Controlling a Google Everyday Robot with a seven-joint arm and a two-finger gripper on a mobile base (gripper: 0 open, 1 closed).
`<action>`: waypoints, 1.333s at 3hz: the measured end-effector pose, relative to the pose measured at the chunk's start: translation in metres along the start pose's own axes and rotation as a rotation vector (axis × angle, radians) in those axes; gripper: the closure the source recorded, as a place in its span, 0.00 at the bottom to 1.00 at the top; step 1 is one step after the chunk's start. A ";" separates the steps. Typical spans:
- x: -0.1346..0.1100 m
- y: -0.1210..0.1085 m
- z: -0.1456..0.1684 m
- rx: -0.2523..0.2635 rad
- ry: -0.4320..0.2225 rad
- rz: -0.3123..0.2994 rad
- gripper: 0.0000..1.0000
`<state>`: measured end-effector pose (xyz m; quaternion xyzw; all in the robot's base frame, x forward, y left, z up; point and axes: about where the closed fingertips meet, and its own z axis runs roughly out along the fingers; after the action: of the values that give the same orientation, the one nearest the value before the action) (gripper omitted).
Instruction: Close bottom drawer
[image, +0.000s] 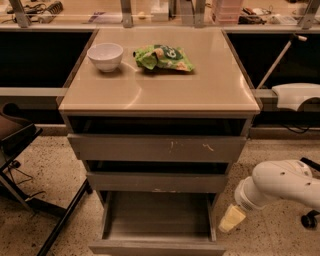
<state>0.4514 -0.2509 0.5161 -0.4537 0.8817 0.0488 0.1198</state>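
The beige tabletop (160, 92) carries two things, both toward its far edge. A white bowl (105, 56) stands at the far left (upright, mouth up). Just to its right, but apart from it, a crumpled green snack bag (162, 58) lies flat. The cabinet (150, 148) under this top stands on a speckled floor (280, 237). The gripper (231, 218) hangs low over that floor, just right of the cabinet's near right corner.

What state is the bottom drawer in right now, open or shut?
Open: the drawer sticks far out beyond the middle drawer above, its empty inside showing. The gripper hangs just right of it.
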 end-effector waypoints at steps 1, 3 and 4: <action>0.027 0.032 0.052 -0.027 -0.049 -0.037 0.00; 0.094 0.089 0.195 -0.050 -0.195 -0.081 0.00; 0.124 0.123 0.251 -0.100 -0.250 -0.049 0.00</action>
<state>0.3241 -0.2280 0.2391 -0.4706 0.8452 0.1458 0.2072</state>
